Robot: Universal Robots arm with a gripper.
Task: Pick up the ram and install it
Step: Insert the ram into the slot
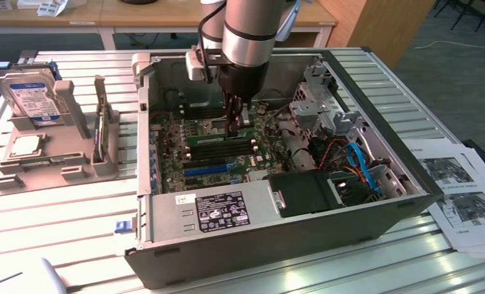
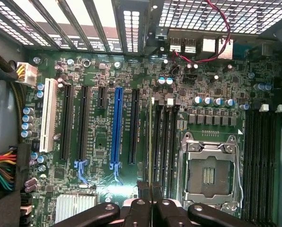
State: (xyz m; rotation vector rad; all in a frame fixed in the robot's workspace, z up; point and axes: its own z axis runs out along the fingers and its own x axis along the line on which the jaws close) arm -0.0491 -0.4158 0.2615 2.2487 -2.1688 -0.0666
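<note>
Quickly, from the exterior view's left: a grey fixture [image 1: 54, 165] on the table holds a hard drive [image 1: 32, 97], well apart from the work, so no risk there.

Next is the open computer case [image 1: 251, 245], with the arm reaching down inside. The blue expansion slot [image 2: 116, 127] lies near the black memory slots [image 2: 163, 142]. The gripper [image 2: 150, 187] hangs over the edge of that bank on the blue slot's side. Its jaws are nearly closed, pinching the ram [image 2: 150, 142], seen edge-on as a thin green line running along the slots. So the ram is in the grip, over the bank; I cannot tell if its lower edge touches a slot.

Risks, as judgement:
- **Misalignment:** if the stick sits slightly off the slot line, its edge lands on a slot wall or the neighbouring slot.
- **Tilt:** an off-centre hold would seat one end first and jam.
- **Notch:** its direction is not visible, and forcing a reversed stick could crack the board.
- **Latches:** their state is unclear, and closed latches would block seating.
- **Slip:** the thin stick may slide in the pads under a push.
- **Drop:** the bare CPU socket [image 2: 209, 172] sits just beside the bank, and a dropped stick could hit it.

The cables [image 1: 357, 162] and then the papers [image 1: 463, 202], on the exterior view's right, are apart from the gripper and of low concern.
</note>
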